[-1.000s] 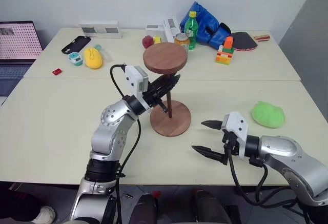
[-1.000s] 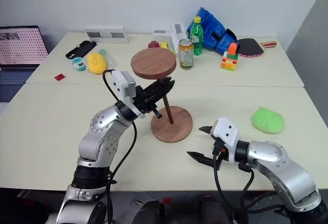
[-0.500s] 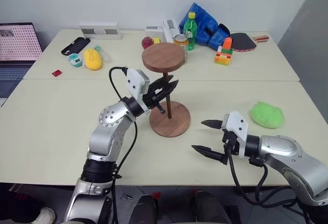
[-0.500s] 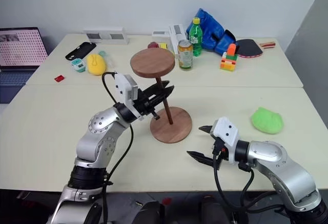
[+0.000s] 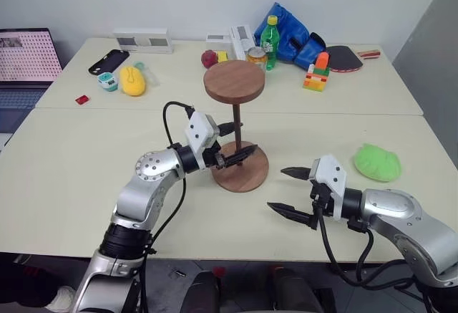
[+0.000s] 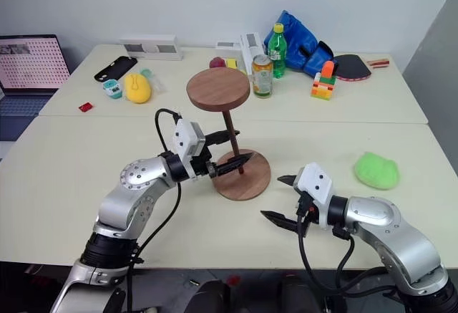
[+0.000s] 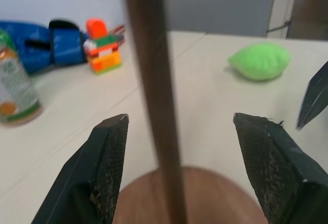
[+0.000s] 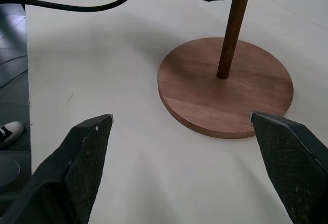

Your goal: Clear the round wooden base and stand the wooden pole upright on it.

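Observation:
The round wooden base [image 5: 247,177] lies flat at the middle of the table. The wooden pole [image 5: 236,128] stands upright in its centre, with its smaller disc [image 5: 234,82] on top. My left gripper [image 6: 243,145] is open, level, with one finger on each side of the pole's lower part and a gap on both sides. In the left wrist view the pole [image 7: 154,90] rises between the fingers [image 7: 105,167]. My right gripper [image 5: 276,190] is open and empty, on the near right of the base [image 8: 246,96].
A green soft lump [image 5: 376,161] lies on the right. Along the far edge stand a green bottle [image 5: 268,34], a can [image 5: 255,56], toy bricks [image 5: 315,71], a blue bag [image 5: 286,30] and a paddle [image 5: 343,56]. A yellow toy [image 5: 131,81], a phone [image 5: 109,61] and a laptop [image 5: 25,62] are far left.
My left gripper has opened and let go of the pole, sinking lower along it. The pole still stands straight. The right arm has not moved.

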`<state>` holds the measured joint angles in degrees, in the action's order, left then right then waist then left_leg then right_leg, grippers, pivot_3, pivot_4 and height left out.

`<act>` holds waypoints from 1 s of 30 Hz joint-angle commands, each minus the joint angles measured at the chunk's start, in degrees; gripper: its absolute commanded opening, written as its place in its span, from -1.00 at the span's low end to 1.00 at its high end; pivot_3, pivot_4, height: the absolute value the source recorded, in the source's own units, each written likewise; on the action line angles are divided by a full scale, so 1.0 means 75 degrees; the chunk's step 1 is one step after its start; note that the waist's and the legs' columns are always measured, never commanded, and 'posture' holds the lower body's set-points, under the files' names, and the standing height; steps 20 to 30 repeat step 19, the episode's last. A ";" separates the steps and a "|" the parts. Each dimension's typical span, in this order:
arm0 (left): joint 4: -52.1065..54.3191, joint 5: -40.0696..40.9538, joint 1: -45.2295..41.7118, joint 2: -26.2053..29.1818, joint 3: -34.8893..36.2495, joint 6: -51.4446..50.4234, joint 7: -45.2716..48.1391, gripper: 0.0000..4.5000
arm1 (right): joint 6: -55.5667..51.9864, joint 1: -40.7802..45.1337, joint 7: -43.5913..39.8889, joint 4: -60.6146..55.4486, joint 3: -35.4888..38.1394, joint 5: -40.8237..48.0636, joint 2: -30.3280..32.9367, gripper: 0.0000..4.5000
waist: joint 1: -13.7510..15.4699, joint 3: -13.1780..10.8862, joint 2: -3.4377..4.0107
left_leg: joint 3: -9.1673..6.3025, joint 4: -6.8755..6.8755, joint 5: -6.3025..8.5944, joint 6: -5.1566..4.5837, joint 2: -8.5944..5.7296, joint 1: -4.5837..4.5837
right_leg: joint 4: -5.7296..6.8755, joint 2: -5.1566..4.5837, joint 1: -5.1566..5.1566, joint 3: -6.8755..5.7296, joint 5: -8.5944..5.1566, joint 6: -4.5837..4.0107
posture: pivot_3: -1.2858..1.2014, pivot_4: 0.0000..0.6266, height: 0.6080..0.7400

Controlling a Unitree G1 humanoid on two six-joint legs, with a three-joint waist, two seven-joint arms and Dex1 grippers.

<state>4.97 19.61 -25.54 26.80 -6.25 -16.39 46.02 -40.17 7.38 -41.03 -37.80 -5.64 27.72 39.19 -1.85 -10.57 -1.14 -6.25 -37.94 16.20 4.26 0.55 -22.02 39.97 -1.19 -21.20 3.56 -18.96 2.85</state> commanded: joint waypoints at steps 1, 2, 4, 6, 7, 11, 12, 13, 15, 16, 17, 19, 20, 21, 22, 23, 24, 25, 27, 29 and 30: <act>-0.0145 -0.0444 -0.0155 0.0550 0.0127 -0.0100 0.0080 0.51 | 0.0239 0.0075 -0.0024 -0.0002 0.0168 -0.0053 0.0037 1.00 | -0.0002 -0.0001 0.0000 | -0.0001 0.0000 0.0000 0.0000 0.0000 0.0000 | -0.0001 0.0000 0.0000 -0.0001 0.0000 0.0000 | 0.03 -0.52 1.00; -0.0202 -0.0607 -0.0127 0.0727 0.0096 -0.0069 0.0104 0.51 | 0.0280 0.0089 -0.0040 0.0050 0.0178 -0.0075 0.0051 1.00 | -0.0005 -0.0001 0.0000 | 0.0000 0.0001 0.0000 0.0000 0.0000 0.0001 | 0.0000 0.0000 -0.0001 0.0000 0.0000 0.0000 | 0.03 -0.52 1.00; -0.0170 -0.0686 -0.0024 0.1025 0.0096 -0.0125 0.0274 0.51 | 0.0386 0.0116 -0.0075 0.0188 0.0220 -0.0125 0.0089 1.00 | -0.0001 -0.0001 0.0000 | 0.0000 0.0001 0.0000 -0.0001 0.0001 0.0000 | 0.0000 0.0001 -0.0002 -0.0001 0.0000 0.0000 | 0.03 -0.52 1.00; 0.0119 -0.0555 0.0188 0.1505 0.0189 -0.0383 0.0657 0.51 | 0.0574 0.0197 -0.0180 0.0435 0.0383 -0.0188 0.0192 1.00 | -0.0003 -0.0001 -0.0001 | -0.0001 0.0001 0.0000 0.0000 0.0001 -0.0001 | -0.0001 0.0001 -0.0002 -0.0001 0.0000 0.0000 | 0.03 -0.52 1.00; 0.0306 -0.0350 0.0305 0.1732 0.0300 -0.0564 0.0895 0.51 | 0.0723 0.0229 -0.0262 0.0551 0.0478 -0.0227 0.0264 1.00 | -0.0008 -0.0001 0.0000 | 0.0003 0.0002 0.0000 0.0000 0.0000 -0.0001 | -0.0001 0.0000 -0.0004 0.0002 0.0000 0.0000 | 0.03 -0.52 1.00; 0.0991 0.0173 0.0843 0.2727 0.0821 -0.1090 0.1650 0.51 | 0.1455 0.0296 -0.0825 0.0959 0.0962 -0.0264 0.0605 1.00 | -0.0017 -0.0008 -0.0001 | 0.0004 0.0011 0.0001 -0.0001 0.0007 -0.0009 | -0.0002 0.0002 -0.0016 0.0002 0.0000 -0.0001 | 0.03 -0.52 1.00; 0.1075 0.0283 0.0950 0.2933 0.0964 -0.1185 0.1785 0.51 | 0.1567 0.0314 -0.0965 0.1034 0.1056 -0.0223 0.0693 1.00 | -0.0014 -0.0009 0.0000 | 0.0004 0.0010 0.0001 -0.0001 0.0008 -0.0009 | -0.0001 0.0002 -0.0017 0.0002 0.0000 -0.0001 | 0.03 -0.52 1.00; 0.1097 0.0382 0.1065 0.3115 0.1137 -0.1271 0.1874 0.51 | 0.1633 0.0329 -0.1096 0.1093 0.1153 -0.0155 0.0774 1.00 | -0.0004 -0.0009 0.0000 | 0.0003 0.0012 0.0001 -0.0002 0.0008 -0.0008 | -0.0001 0.0002 -0.0016 0.0001 0.0000 -0.0001 | 0.03 -0.52 1.00; 0.1056 0.0433 0.1293 0.3376 0.1420 -0.1291 0.1991 0.51 | 0.1699 0.0344 -0.1294 0.1189 0.1303 -0.0050 0.0893 1.00 | -0.0004 -0.0010 0.0000 | 0.0001 0.0011 0.0001 -0.0002 0.0010 -0.0009 | 0.0000 0.0002 -0.0015 -0.0002 0.0000 -0.0001 | 0.03 -0.52 1.00; 0.0938 0.0398 0.1482 0.3545 0.1615 -0.1207 0.2068 0.51 | 0.1707 0.0383 -0.1443 0.1278 0.1397 0.0014 0.0990 1.00 | -0.0004 -0.0010 0.0001 | 0.0003 0.0011 0.0002 -0.0003 0.0007 -0.0005 | 0.0000 0.0001 -0.0012 0.0000 0.0000 -0.0001 | 0.03 -0.52 1.00; 0.0809 0.0351 0.1607 0.3627 0.1788 -0.1135 0.2048 0.51 | 0.1710 0.0435 -0.1558 0.1387 0.1457 0.0036 0.1061 1.00 | -0.0006 -0.0011 0.0002 | 0.0004 0.0011 0.0002 -0.0003 0.0007 -0.0005 | 0.0000 0.0001 -0.0012 0.0000 0.0000 -0.0001 | 0.03 -0.52 1.00; 0.0679 0.0442 0.1732 0.3688 0.1986 -0.1162 0.2075 0.51 | 0.1731 0.0507 -0.1665 0.1517 0.1468 0.0022 0.1121 1.00 | -0.0008 -0.0013 0.0005 | 0.0009 0.0011 0.0005 -0.0008 0.0007 -0.0005 | -0.0002 0.0000 -0.0013 0.0004 -0.0001 -0.0001 | 0.03 -0.52 1.00; 0.0679 0.0442 0.1732 0.3688 0.1986 -0.1162 0.2075 0.51 | 0.1731 0.0507 -0.1665 0.1517 0.1468 0.0022 0.1121 1.00 | -0.0008 -0.0013 0.0005 | 0.0009 0.0011 0.0005 -0.0008 0.0007 -0.0005 | -0.0002 0.0000 -0.0013 0.0004 -0.0001 -0.0001 | 0.03 -0.52 1.00; 0.0679 0.0442 0.1732 0.3688 0.1986 -0.1162 0.2075 0.51 | 0.1731 0.0507 -0.1665 0.1517 0.1468 0.0022 0.1121 1.00 | -0.0008 -0.0013 0.0005 | 0.0009 0.0011 0.0005 -0.0008 0.0007 -0.0005 | -0.0002 0.0000 -0.0013 0.0004 -0.0001 -0.0001 | 0.03 -0.52 1.00; 0.0679 0.0442 0.1732 0.3688 0.1986 -0.1162 0.2075 0.51 | 0.1731 0.0507 -0.1665 0.1517 0.1468 0.0022 0.1121 1.00 | -0.0008 -0.0013 0.0005 | 0.0009 0.0011 0.0005 -0.0008 0.0007 -0.0005 | -0.0002 0.0000 -0.0013 0.0004 -0.0001 -0.0001 | 0.03 -0.52 1.00; 0.0679 0.0442 0.1732 0.3688 0.1986 -0.1162 0.2075 0.51 | 0.1731 0.0507 -0.1665 0.1517 0.1468 0.0022 0.1121 1.00 | -0.0008 -0.0013 0.0005 | 0.0009 0.0011 0.0005 -0.0008 0.0007 -0.0005 | -0.0002 0.0000 -0.0013 0.0004 -0.0001 -0.0001 | 0.03 -0.52 1.00; 0.0679 0.0442 0.1732 0.3688 0.1986 -0.1162 0.2075 0.51 | 0.1731 0.0507 -0.1665 0.1517 0.1468 0.0022 0.1121 1.00 | -0.0008 -0.0013 0.0005 | 0.0009 0.0011 0.0005 -0.0008 0.0007 -0.0005 | -0.0002 0.0000 -0.0013 0.0004 -0.0001 -0.0001 | 0.03 -0.52 1.00; 0.0679 0.0442 0.1732 0.3688 0.1986 -0.1162 0.2075 0.51 | 0.1731 0.0507 -0.1665 0.1517 0.1468 0.0022 0.1121 1.00 | -0.0008 -0.0013 0.0005 | 0.0009 0.0011 0.0005 -0.0008 0.0007 -0.0005 | -0.0002 0.0000 -0.0013 0.0004 -0.0001 -0.0001 | 0.03 -0.52 1.00; 0.0679 0.0442 0.1732 0.3688 0.1986 -0.1162 0.2075 0.51 | 0.1731 0.0507 -0.1665 0.1517 0.1468 0.0022 0.1121 1.00 | -0.0008 -0.0013 0.0005 | 0.0009 0.0011 0.0005 -0.0008 0.0007 -0.0005 | -0.0002 0.0000 -0.0013 0.0004 -0.0001 -0.0001 | 0.03 -0.52 1.00; 0.0679 0.0442 0.1732 0.3688 0.1986 -0.1162 0.2075 0.51 | 0.1731 0.0507 -0.1665 0.1517 0.1468 0.0022 0.1121 1.00 | -0.0008 -0.0013 0.0005 | 0.0009 0.0011 0.0005 -0.0008 0.0007 -0.0005 | -0.0002 0.0000 -0.0013 0.0004 -0.0001 -0.0001 | 0.03 -0.52 1.00; 0.0679 0.0442 0.1732 0.3688 0.1986 -0.1162 0.2075 0.51 | 0.1731 0.0507 -0.1665 0.1517 0.1468 0.0022 0.1121 1.00 | -0.0008 -0.0013 0.0005 | 0.0009 0.0011 0.0005 -0.0008 0.0007 -0.0005 | -0.0002 0.0000 -0.0013 0.0004 -0.0001 -0.0001 | 0.03 -0.52 1.00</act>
